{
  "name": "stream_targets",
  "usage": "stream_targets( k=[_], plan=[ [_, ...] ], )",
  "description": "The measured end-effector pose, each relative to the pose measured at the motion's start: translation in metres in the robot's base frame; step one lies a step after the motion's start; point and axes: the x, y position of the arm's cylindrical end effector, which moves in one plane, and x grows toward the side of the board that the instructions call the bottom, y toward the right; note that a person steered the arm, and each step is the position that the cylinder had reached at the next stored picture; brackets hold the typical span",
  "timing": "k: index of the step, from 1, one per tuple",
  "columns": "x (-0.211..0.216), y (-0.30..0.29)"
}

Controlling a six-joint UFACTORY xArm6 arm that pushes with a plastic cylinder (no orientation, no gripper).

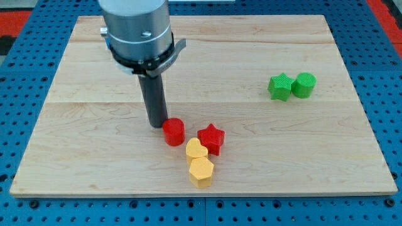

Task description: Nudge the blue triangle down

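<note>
**End effector beside the red cluster, blue triangle likely mostly hidden**

End effector first: it is a plain dark rod with no jaws, so it has nothing to open or close and holds nothing. My tip (156,125) rests on the wooden surface (88,144), a little left of the view's centre, and stands just beside the red cylinder (174,132), on that block's left and slightly toward the view's top. Whether the two touch cannot be told for certain; they look as good as in contact.

Toward the view's right and bottom from my tip lies a tight group: the red cylinder, a red star (211,139) to its right, a yellow heart (196,150) just below and between them, and a yellow hexagon-like block (201,171) touching the heart from the bottom side. Well apart, near the view's upper right, a green star (280,86) and a green cylinder (304,85) sit side by side, touching or nearly so.

The task's block, the blue triangle, likely shows only as a sliver of blue at the upper left. The rest is hidden behind the arm's grey housing (137,28), which covers part of the top-left area, so its shape cannot be made out. So the direction from my tip to the triangle, on which the downward nudge depends, is likely toward the view's top and left. Judged from this, the nudge is not yet set up: my tip would need to be on the triangle's top side.
</note>
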Motion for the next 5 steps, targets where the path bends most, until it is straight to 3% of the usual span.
stream_targets(
  k=[2,5],
  plan=[
    [0.025,-0.004],
    [-0.021,-0.01]
  ],
)
